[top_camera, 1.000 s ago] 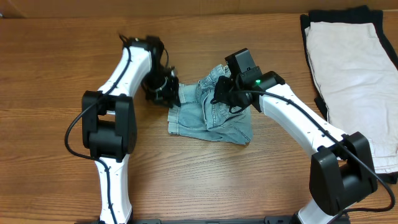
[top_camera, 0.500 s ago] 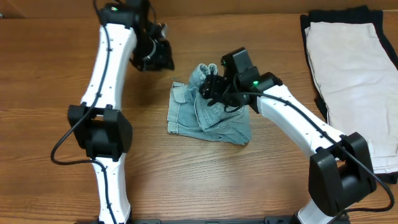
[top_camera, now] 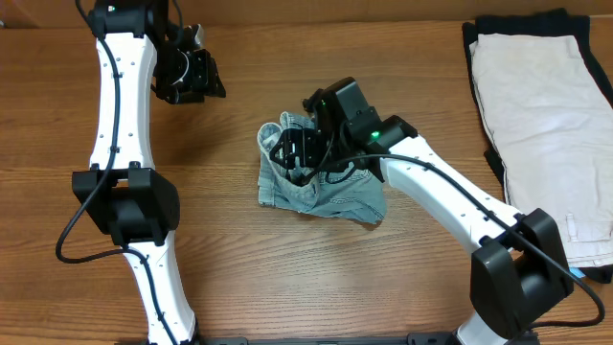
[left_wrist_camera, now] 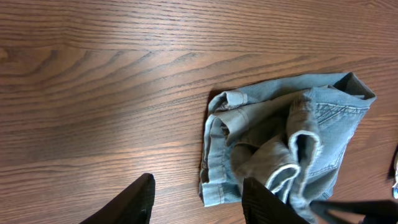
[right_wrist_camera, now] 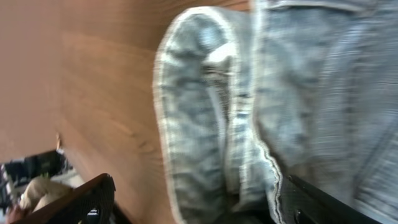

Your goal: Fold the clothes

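The light-blue denim shorts [top_camera: 330, 192] lie bunched in a loose fold at the table's middle, one hem rolled over on top [left_wrist_camera: 292, 146]. My right gripper [top_camera: 295, 151] hovers low over their left part. Its jaws stand wide open, and a rolled denim hem [right_wrist_camera: 199, 93] lies between the fingers [right_wrist_camera: 84, 202] without being pinched. My left gripper [top_camera: 196, 77] is up at the back left, well away from the denim, open with only bare wood between its fingers [left_wrist_camera: 134, 202]. The cream-white shorts [top_camera: 536, 105] lie flat at the far right on a black garment [top_camera: 470, 57].
The wooden table [top_camera: 115, 287] runs under everything. The cream and black pile reaches the right and back edges. My right arm [top_camera: 450, 192] slants across the table from the front right corner to the denim.
My left gripper let go of the denim and swung up to the back left. My right gripper moved left over the shorts, laid the upper part over, and opened wide.
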### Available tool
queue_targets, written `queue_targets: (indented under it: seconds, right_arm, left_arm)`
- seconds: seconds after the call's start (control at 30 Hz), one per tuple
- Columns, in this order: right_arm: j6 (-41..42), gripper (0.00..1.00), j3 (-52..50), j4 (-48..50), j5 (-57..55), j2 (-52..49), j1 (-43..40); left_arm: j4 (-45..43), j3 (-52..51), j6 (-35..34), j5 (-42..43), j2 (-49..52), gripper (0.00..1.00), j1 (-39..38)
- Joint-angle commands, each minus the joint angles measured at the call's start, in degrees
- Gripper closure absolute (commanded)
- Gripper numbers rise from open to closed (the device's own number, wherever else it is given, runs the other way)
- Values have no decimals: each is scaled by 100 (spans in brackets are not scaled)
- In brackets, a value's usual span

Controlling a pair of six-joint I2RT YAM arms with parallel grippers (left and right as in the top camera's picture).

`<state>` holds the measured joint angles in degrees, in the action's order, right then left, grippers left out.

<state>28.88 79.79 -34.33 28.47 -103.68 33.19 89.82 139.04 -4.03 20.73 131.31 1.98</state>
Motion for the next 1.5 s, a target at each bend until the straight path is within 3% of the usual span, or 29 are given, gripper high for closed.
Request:
queue_targets:
  seconds: [0.0,0.1,0.2,0.37,0.47,0.6,0.73,0.8,0.83,0.87,0.9,1.1,1.47]
  right_arm:
    - [-369,13,323,4,286,107,195]
    - [-555,17,518,-170,308,179,197]
    - [-291,19,643,-638,-529,332,-81]
    - [-33,9,688,-1235,-1596,684,-992]
    - [-35,1,686,-1572,-1709,748,-1716]
    - [-42,0,673,-2120,-1755,717,-2662]
    - [-236,0,669,-2317,-1759,717,-3241]
    - [-256,0,669,-2361,-1880,717,-3447]
    - [-256,0,669,-2378,-1956,717,-3526]
    - [-258,0,669,-2398,-2037,717,-3609]
    - [-256,0,664,-2411,-2100,717,-3663]
    - [-345,0,599,-2452,-2170,710,-3864]
    - [-348,0,599,-2452,-2181,710,-3862]
  left_arm:
    - [-4,105,153,-17,13,52,-20]
    - [149,105,348,24,13,51,-17]
    - [522,105,726,146,13,46,-11]
    - [699,50,1014,708,17,33,-52]
    - [699,42,1244,1080,17,18,-219]
    - [695,42,1239,918,17,3,-697]
    - [643,39,942,-61,17,4,-1370]
    - [518,35,621,-487,24,13,-1687]
    - [446,28,553,-592,24,27,-1825]
    - [365,26,476,-704,26,68,-1989]
    - [289,17,363,-826,26,96,-2135]
    - [42,-326,-286,-2039,61,96,-2793]
    - [-557,-2098,-522,-2155,61,96,-2673]
